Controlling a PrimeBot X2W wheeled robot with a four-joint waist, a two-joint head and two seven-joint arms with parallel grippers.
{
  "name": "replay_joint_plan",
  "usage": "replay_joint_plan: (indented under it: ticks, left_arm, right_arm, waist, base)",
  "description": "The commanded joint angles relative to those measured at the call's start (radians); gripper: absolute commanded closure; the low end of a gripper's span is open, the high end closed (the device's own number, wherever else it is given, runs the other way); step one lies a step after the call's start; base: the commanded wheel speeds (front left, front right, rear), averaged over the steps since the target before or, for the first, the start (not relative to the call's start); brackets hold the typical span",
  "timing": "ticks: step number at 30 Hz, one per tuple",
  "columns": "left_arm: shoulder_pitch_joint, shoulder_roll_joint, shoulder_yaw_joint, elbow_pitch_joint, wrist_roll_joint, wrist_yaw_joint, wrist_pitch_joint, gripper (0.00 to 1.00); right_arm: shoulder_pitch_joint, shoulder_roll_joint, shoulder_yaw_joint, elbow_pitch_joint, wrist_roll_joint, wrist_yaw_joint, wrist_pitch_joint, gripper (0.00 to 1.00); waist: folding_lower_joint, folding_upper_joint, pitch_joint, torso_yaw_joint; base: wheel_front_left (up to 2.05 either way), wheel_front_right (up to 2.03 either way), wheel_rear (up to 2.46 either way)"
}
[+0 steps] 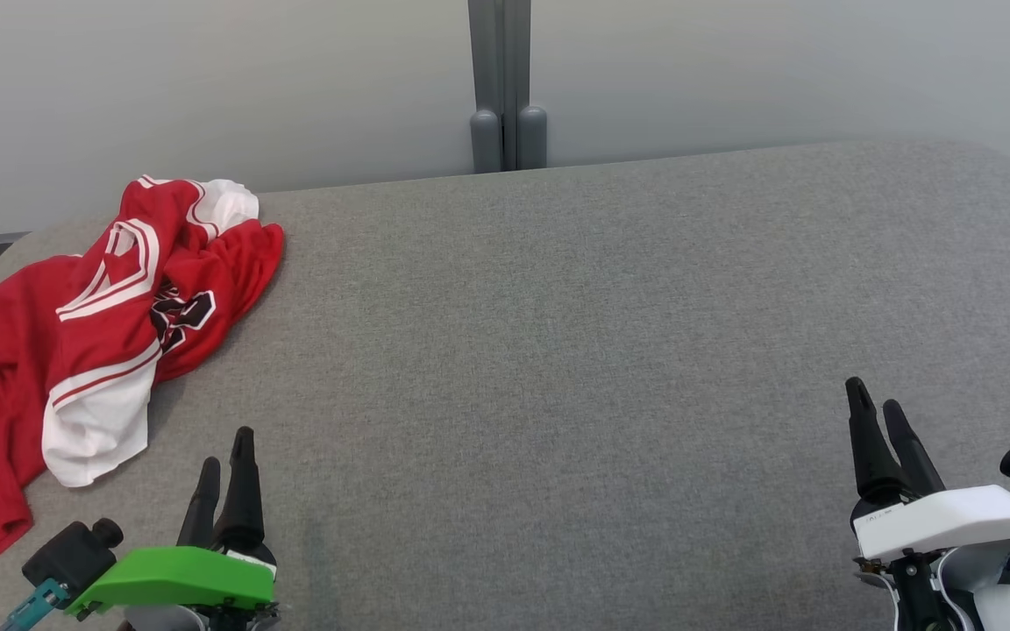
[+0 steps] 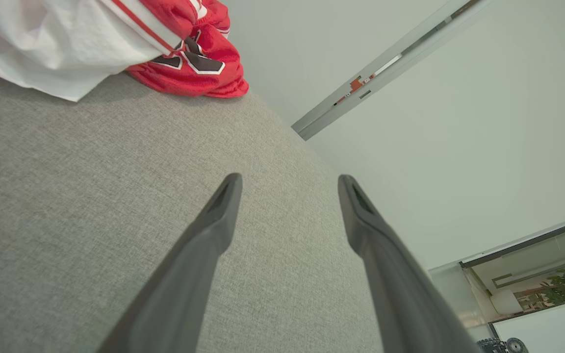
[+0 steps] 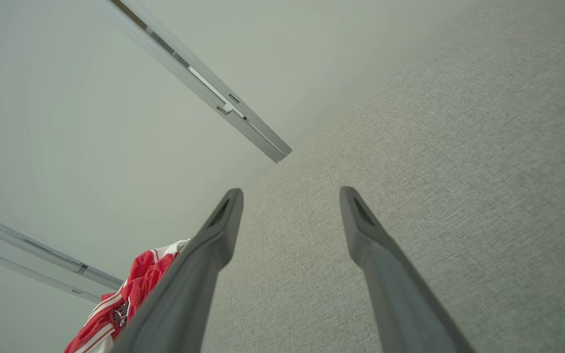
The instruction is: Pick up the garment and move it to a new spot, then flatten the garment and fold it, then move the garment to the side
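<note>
A crumpled red and white garment (image 1: 93, 333) with dark lettering lies at the far left of the grey fabric surface (image 1: 601, 350), partly hanging over its left edge. My left gripper (image 1: 229, 451) stands open near the front left, just right of the garment's white hem and apart from it. In the left wrist view the garment (image 2: 115, 39) lies beyond the open fingers (image 2: 223, 206). My right gripper (image 1: 875, 403) stands open at the front right, far from the garment. The right wrist view catches the garment (image 3: 130, 289) small at the lower left, behind a finger.
A pale wall (image 1: 207, 79) runs behind the surface, with a grey upright post (image 1: 505, 88) at its middle. The surface has rounded corners at the back left and back right. A wide stretch of grey fabric lies between my two grippers.
</note>
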Motion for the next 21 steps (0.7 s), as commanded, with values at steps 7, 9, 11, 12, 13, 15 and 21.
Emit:
replay_joint_plan:
  ticks: [7,9,11,12,13,15,21]
  left_arm:
    - [0.005,0.008,-0.01,-0.028,0.138,0.001,-0.03,0.0]
    - [0.007,0.008,-0.013,-0.032,0.167,0.001,-0.037,0.0]
    - [0.011,0.008,-0.016,-0.034,0.196,0.0,-0.042,0.0]
    - [0.014,0.008,-0.017,-0.034,0.211,-0.001,-0.045,0.0]
    - [0.015,0.008,-0.018,-0.035,0.222,-0.001,-0.048,0.0]
    - [0.018,0.008,-0.021,-0.035,0.249,-0.002,-0.054,0.0]
    - [0.026,0.009,-0.029,-0.033,0.323,-0.005,-0.071,0.0]
  right_arm:
    - [0.004,-0.019,0.006,-0.028,-0.128,0.0,-0.03,0.0]
    - [0.006,-0.021,0.008,-0.03,-0.155,0.0,-0.036,0.0]
    - [0.008,-0.024,0.01,-0.033,-0.182,0.0,-0.042,0.0]
    - [0.008,-0.025,0.011,-0.034,-0.197,0.0,-0.046,0.0]
    - [0.009,-0.025,0.012,-0.035,-0.208,0.0,-0.048,0.0]
    - [0.009,-0.027,0.014,-0.037,-0.234,0.0,-0.054,0.0]
    - [0.007,-0.034,0.017,-0.041,-0.31,0.0,-0.071,0.0]
  waist:
    - [0.0,0.0,0.001,0.001]
    - [0.0,0.0,0.001,0.002]
    - [0.0,0.0,0.001,0.002]
    - [0.0,0.0,0.001,0.002]
    - [0.0,0.0,0.001,0.002]
    - [0.0,0.0,0.001,0.002]
    - [0.0,0.0,0.002,0.003]
  base:
    - [0.0,0.0,0.0]
    - [0.0,0.0,0.0]
    - [0.0,0.0,0.0]
    - [0.0,0.0,0.0]
    - [0.0,0.0,0.0]
    - [0.0,0.0,0.0]
    - [0.0,0.0,0.0]
